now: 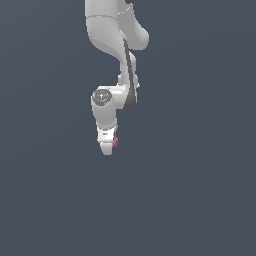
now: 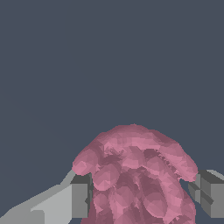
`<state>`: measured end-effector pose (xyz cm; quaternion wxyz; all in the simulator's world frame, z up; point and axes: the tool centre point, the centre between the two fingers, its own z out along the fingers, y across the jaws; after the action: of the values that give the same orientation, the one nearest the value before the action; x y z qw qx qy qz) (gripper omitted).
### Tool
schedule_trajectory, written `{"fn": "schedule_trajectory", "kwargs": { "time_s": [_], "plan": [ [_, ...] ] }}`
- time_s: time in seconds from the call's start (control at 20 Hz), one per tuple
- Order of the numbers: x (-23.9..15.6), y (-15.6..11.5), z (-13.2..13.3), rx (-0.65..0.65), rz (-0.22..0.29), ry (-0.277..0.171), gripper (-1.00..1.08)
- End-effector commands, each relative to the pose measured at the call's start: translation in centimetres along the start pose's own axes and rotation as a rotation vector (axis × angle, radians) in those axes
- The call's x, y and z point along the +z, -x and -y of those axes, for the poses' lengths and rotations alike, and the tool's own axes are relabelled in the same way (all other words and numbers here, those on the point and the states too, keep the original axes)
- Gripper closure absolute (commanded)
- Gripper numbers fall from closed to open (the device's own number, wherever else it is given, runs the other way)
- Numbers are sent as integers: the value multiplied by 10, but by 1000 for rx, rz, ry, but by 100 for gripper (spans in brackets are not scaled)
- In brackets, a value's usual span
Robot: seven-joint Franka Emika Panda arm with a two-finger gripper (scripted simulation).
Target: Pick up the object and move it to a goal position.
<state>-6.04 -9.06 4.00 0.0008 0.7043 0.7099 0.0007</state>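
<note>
Presently on the books, item by item.

Item 1: my white two-fingered gripper (image 1: pixel 107 149) at the end of the white jointed Panda arm (image 1: pixel 112 55). In the exterior view it points downward against a plain slate-grey background (image 1: pixel 200 200), with no table edge or goal marker to be seen. Condition: clenched around item 2. In the wrist view a grey finger pad (image 2: pixel 80 200) sits against one flank of the load and a second pad appears at the opposite flank.

Item 2: the small pink-magenta lumpy cluster, raspberry-like (image 2: pixel 138 175). Location: between my fingers, filling the space between them in the wrist view. In the exterior view only a sliver of pink (image 1: pixel 115 142) shows, at the side of the gripper toward the exterior view's right. Whether it rests on anything below I cannot tell; no surface is distinguishable.

Item 3: risks, as I judge them.
- Slip: the cluster's surface is all bumps, so my flat pads likely bear on a few high points only; a quick swing could roll it out.
- Off-centre hold: most of the body seems to bulge beyond the pads, so it may pivot.
- Goal: unseen in either view, so placement cannot be checked from here.
</note>
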Motion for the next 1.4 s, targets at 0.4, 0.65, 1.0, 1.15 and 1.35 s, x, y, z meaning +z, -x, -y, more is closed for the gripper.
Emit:
{"fn": "schedule_trajectory", "kwargs": {
  "time_s": [0.4, 0.65, 1.0, 1.15, 1.35],
  "plan": [
    [-12, 3, -11, 0, 0, 0, 108],
    [-32, 8, -28, 0, -1, 0, 108],
    [-70, 19, -63, 0, -2, -1, 108],
    [-88, 25, -80, 0, -2, -1, 108],
    [-110, 31, -100, 0, -2, -1, 108]
  ]
}}
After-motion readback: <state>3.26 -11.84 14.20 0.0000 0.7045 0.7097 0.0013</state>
